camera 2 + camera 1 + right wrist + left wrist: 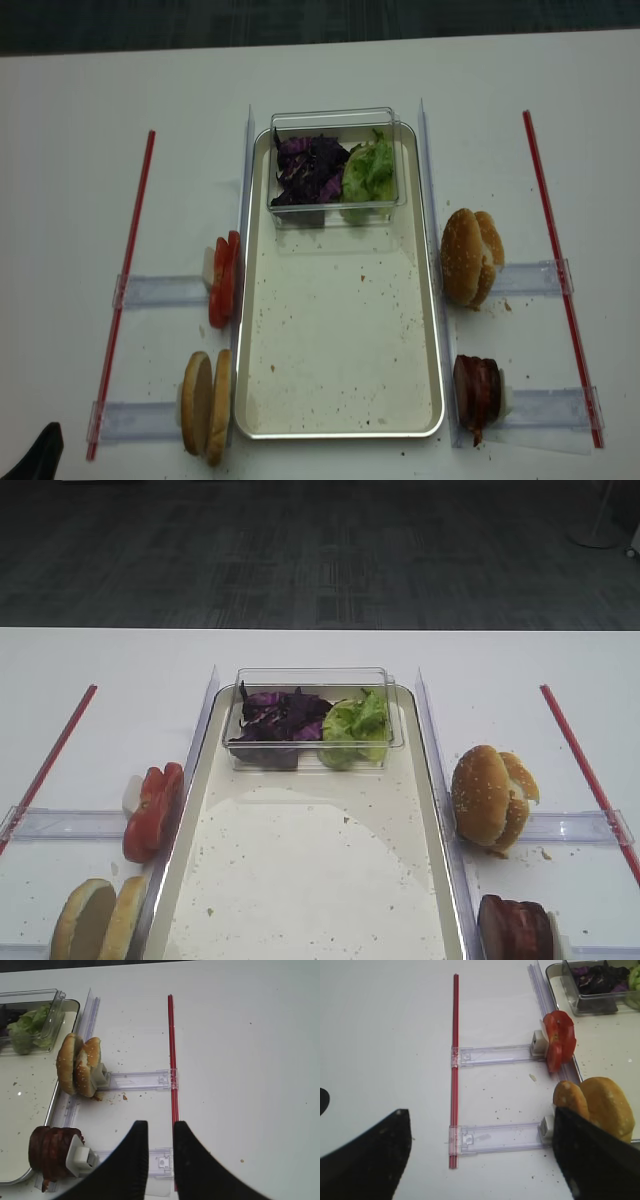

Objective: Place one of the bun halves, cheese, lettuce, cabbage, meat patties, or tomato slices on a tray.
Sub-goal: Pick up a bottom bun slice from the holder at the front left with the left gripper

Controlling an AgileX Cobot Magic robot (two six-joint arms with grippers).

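Observation:
The metal tray (340, 345) lies mid-table, its bottom bare. Left of it, bun halves (205, 405) (600, 1105) and tomato slices (223, 280) (559, 1040) stand on edge. Meat patties (477, 392) (50, 1155) stand at its right. Cabbage (308, 170) and lettuce (370, 172) fill a clear tub. No cheese is in view. My left gripper (481, 1112) hangs wide open and empty over the rail beside the bun halves. My right gripper (160, 1124) hovers right of the patties, its jaws a narrow gap apart with nothing between.
Sesame buns (470, 257) stand on edge right of the tray. Clear plastic rails (160, 290) run out to red strips (125, 290) (560, 270) on both sides. The clear tub (335, 120) sits on the tray's far end. Crumbs dot the white table.

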